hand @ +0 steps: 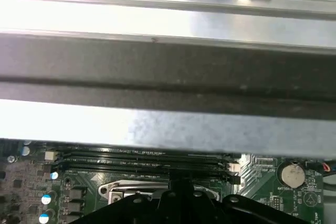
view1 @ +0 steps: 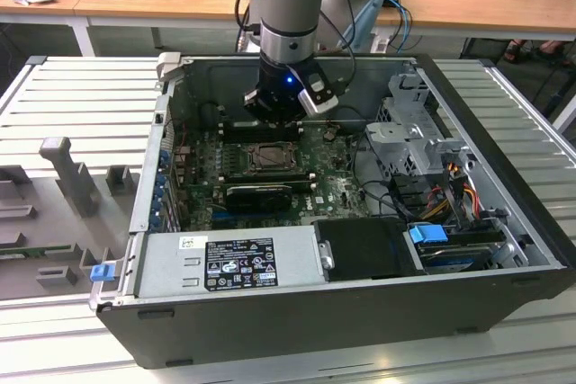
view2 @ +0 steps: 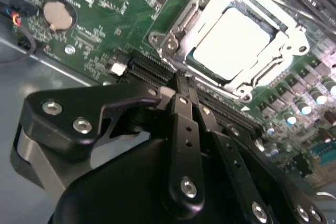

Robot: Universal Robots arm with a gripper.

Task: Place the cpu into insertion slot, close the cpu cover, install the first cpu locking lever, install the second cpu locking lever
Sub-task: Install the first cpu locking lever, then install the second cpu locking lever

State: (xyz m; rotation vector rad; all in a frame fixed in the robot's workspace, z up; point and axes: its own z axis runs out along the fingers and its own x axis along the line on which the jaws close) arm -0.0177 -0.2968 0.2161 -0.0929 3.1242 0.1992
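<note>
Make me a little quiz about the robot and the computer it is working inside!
1. True or false: the cpu is lying on a wooden desk.
2. Pick one. What is right under the claw?
A. the green motherboard
B. a blue cable
C. a sheet of paper
3. Fill in the gap: in the exterior view, a small light on the robot's wrist glows ____.

Key
1. False: it sits in the middle of the motherboard, with a metal frame around it.
2. A
3. blue
</note>
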